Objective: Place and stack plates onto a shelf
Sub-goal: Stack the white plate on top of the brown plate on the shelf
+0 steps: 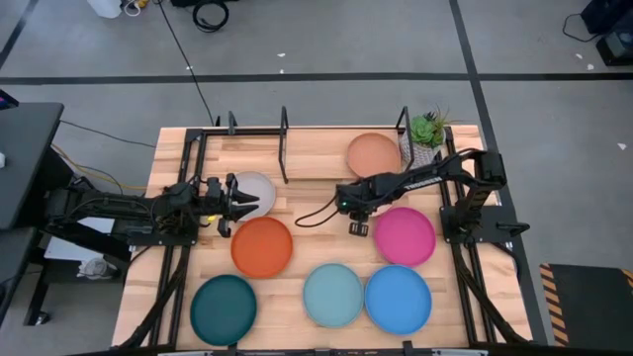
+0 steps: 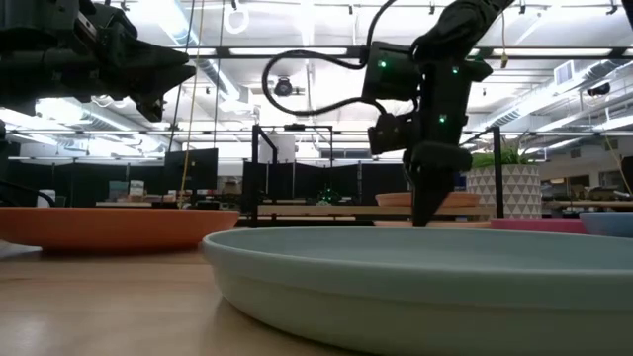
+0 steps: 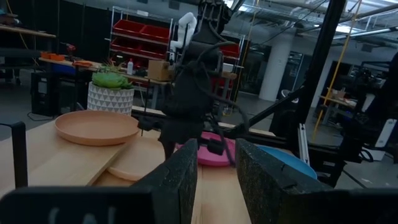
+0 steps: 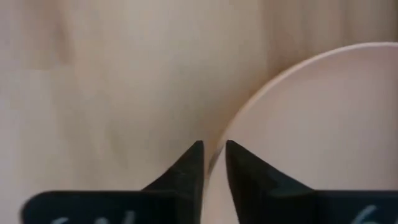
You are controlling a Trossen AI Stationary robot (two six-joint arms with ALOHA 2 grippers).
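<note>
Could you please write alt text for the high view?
Seen from above, the right gripper points down beside the magenta plate, and the left gripper reaches over the grey-white plate.

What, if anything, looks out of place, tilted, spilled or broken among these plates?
Nothing stands out. The peach plate lies flat on the shelf; the orange plate, magenta plate and blue plate lie flat on the table, unbroken, with nothing spilled.

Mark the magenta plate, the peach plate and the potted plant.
magenta plate [image 1: 405, 237], high view, centre of its face.
peach plate [image 1: 373, 154], high view, centre of its face.
potted plant [image 1: 427, 129], high view, on the green leaves.
</note>
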